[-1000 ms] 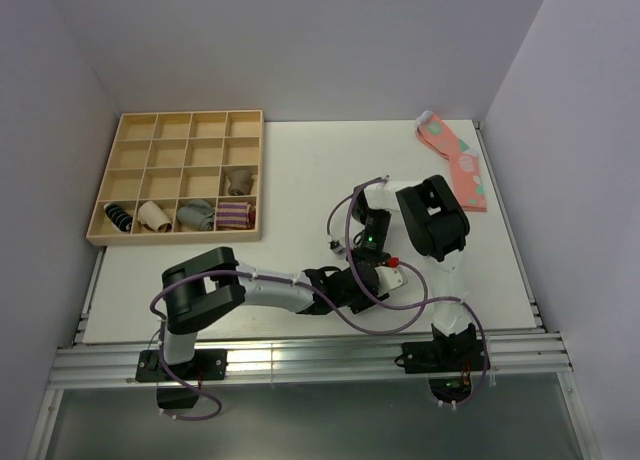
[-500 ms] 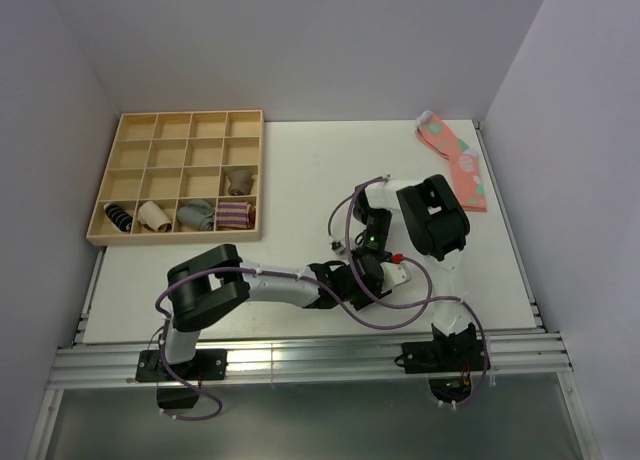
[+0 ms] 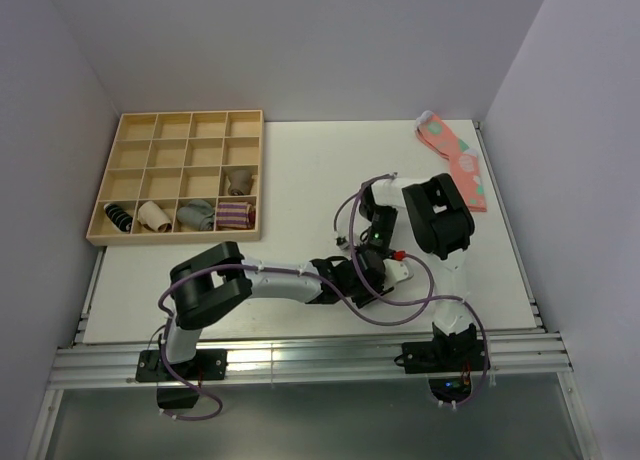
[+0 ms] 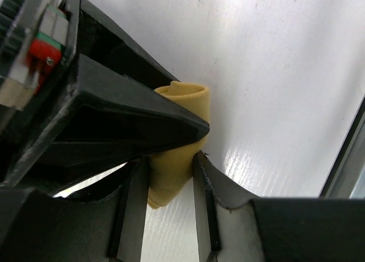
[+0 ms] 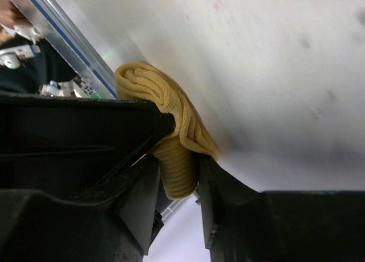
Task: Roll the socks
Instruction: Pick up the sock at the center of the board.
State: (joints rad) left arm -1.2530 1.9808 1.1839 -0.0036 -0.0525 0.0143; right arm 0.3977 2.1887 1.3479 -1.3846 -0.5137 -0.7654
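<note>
The left gripper (image 4: 169,166) pinches the socks (image 4: 183,102) — both fingers lie flat against the mustard fabric, which fills the gap between them. The right gripper (image 5: 178,166) has the same bundle between its fingers, touching on either side by the look of it, though how hard it presses I cannot tell.

To my eye the rolling is largely done: the socks are a tight bundle, not a flat oval, and the step in hand looks like securing the outer layer. The next move, I judge, calls for one gripper to hold firm while the other lets go or draws the loose edge over; if both slacken together the roll may spring open.

The right wrist view shows the coiled layers at the roll's end and a ribbed part below, with the metal rail (image 5: 63,40) close behind; the left wrist view shows only a smooth folded end over the white table (image 4: 274,74). From above the socks are hidden under the meeting grippers, near the table's front edge, right of the middle — yet only that view takes in the wooden tray (image 3: 170,237) far to the left, rolled pairs in its near row, and the pink socks (image 3: 458,160) at the far right corner.
</note>
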